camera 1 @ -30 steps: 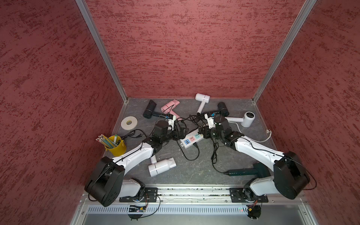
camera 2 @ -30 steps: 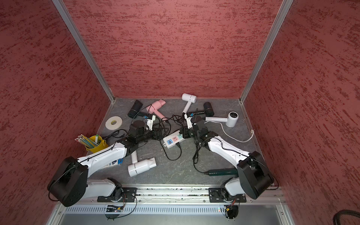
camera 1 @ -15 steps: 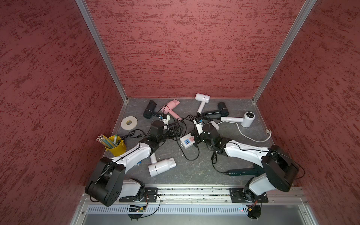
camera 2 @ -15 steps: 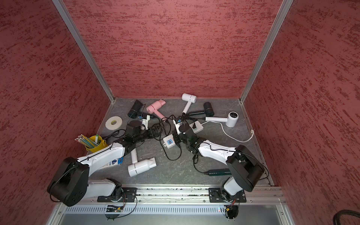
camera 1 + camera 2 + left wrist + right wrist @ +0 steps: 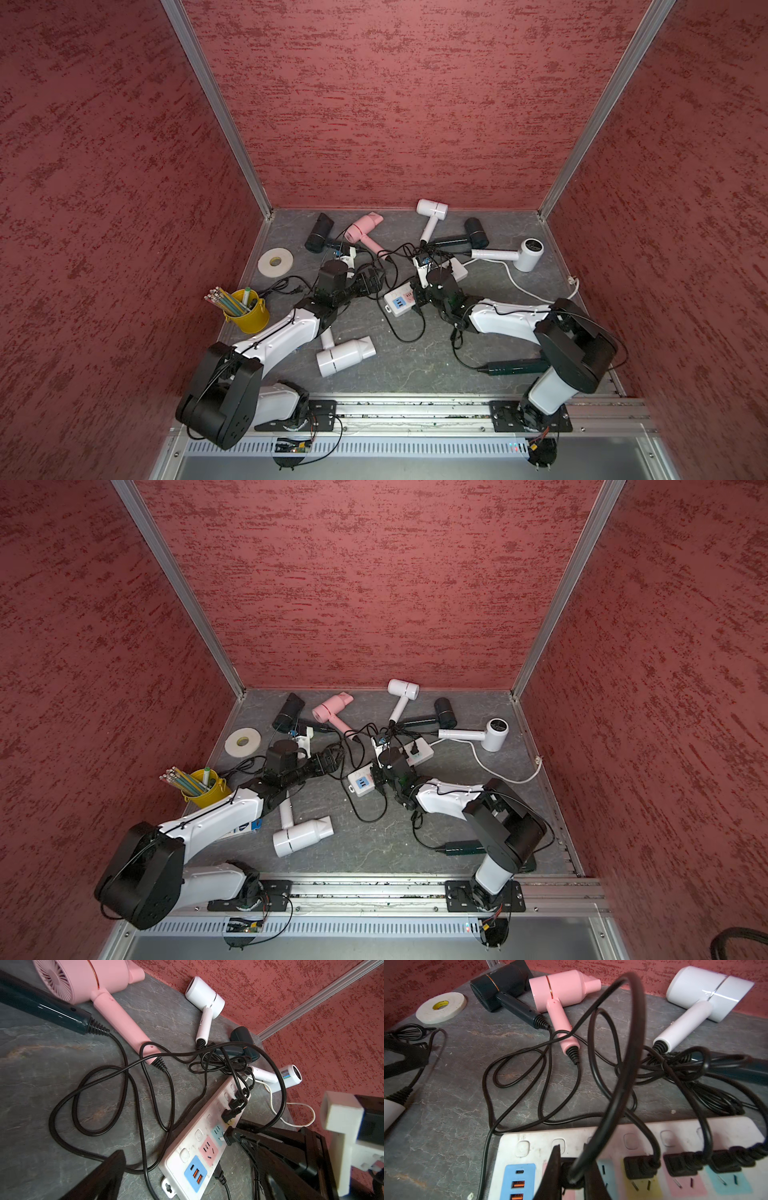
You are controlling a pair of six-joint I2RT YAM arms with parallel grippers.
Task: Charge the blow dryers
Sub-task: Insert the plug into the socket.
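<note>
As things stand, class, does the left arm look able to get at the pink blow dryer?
Probably yes. The left gripper is empty, jaws wide, and the pink blow dryer lies just beyond it; only loose black cords cross the handle's end.

No text, brand or number can be read. A small printed sticker (image 5: pixel 286 1074) is seen on the barrel of a white blow dryer (image 5: pixel 274 1080), but its print is too blurred to be made out. Dark marks are seen on the yellow core of the tape roll (image 5: pixel 453 1005), likewise illegible.
</note>
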